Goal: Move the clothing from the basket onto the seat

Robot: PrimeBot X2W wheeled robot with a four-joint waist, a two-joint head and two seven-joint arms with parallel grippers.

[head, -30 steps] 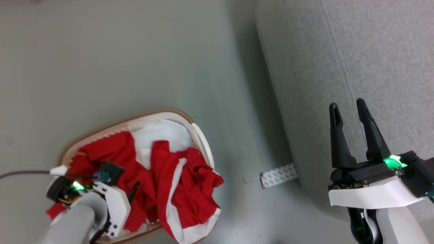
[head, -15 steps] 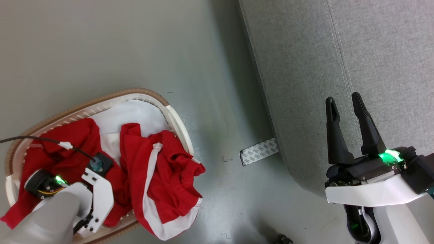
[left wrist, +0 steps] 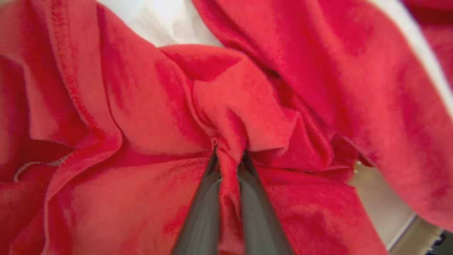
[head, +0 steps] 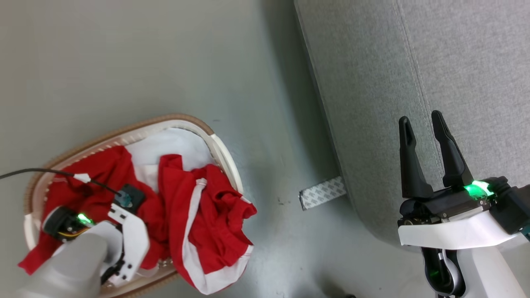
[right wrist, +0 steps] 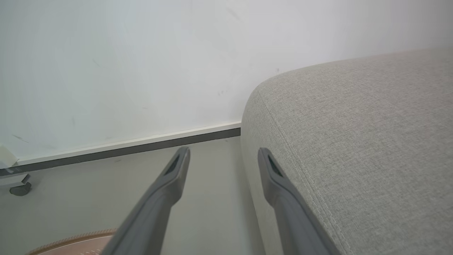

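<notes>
Red and white clothing [head: 198, 215] fills the cream basket [head: 225, 155] with a brown rim at the lower left of the head view, and one part spills over its right edge. My left arm reaches down into the basket. In the left wrist view my left gripper [left wrist: 228, 156] is shut on a pinched fold of the red clothing [left wrist: 226, 117]. The large grey seat [head: 434, 74] takes up the right side. My right gripper [head: 422, 124] hovers open over the seat's front edge with nothing between its fingers. It appears again as the right gripper [right wrist: 223, 154] beside the seat [right wrist: 354, 124].
Grey floor [head: 165, 62] lies between basket and seat. A patterned grey strip [head: 323, 192] sticks out from under the seat. A white wall with a dark skirting [right wrist: 141, 145] stands beyond, and a small caster [right wrist: 19, 187] is at its foot.
My left gripper has shut on a fold of the red clothing in the basket. The head camera shifted, so the whole picture moved. My right gripper stays open.
</notes>
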